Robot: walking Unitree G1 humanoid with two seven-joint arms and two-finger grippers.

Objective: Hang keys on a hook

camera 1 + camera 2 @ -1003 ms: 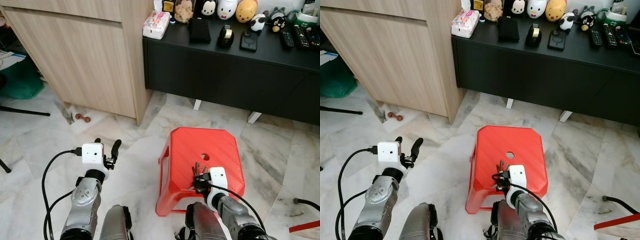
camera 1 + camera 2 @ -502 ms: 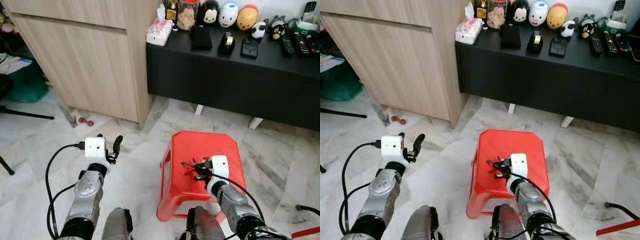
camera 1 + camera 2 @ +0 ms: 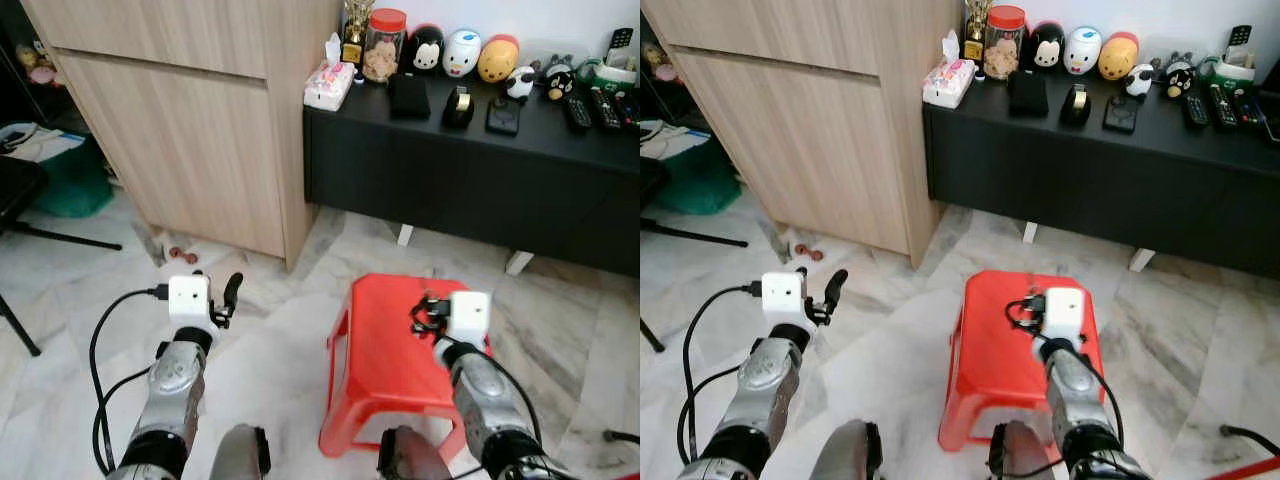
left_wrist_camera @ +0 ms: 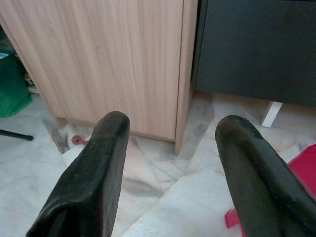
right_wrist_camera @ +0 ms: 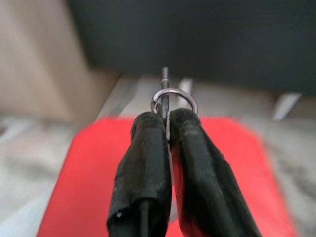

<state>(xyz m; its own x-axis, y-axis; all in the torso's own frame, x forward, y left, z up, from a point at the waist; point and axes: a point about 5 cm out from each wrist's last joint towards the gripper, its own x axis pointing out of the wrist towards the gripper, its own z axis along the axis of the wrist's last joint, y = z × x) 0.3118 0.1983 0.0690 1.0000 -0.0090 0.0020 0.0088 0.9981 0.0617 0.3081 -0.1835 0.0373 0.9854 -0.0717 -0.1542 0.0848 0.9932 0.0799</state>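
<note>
My right gripper (image 3: 425, 308) is shut on a bunch of keys (image 3: 432, 304), held up above the red plastic stool (image 3: 390, 350). In the right wrist view the two black fingers (image 5: 148, 158) pinch a metal key ring (image 5: 174, 98) that sticks out past their tips. My left gripper (image 3: 222, 296) is raised over the marble floor to the left of the stool, open, with nothing between its fingers (image 4: 94, 173). I see no hook in these views.
A light wooden cabinet (image 3: 200, 130) stands at the back left. Next to it a black low sideboard (image 3: 480, 170) carries toy figures, a jar, tissues and remotes. A green bag (image 3: 65, 180) and a black chair leg (image 3: 20, 325) lie at the left.
My right gripper has lifted the keys off the stool top and raised them. The camera has tilted up, so more of the sideboard and cabinet shows. The left arm has barely moved.
</note>
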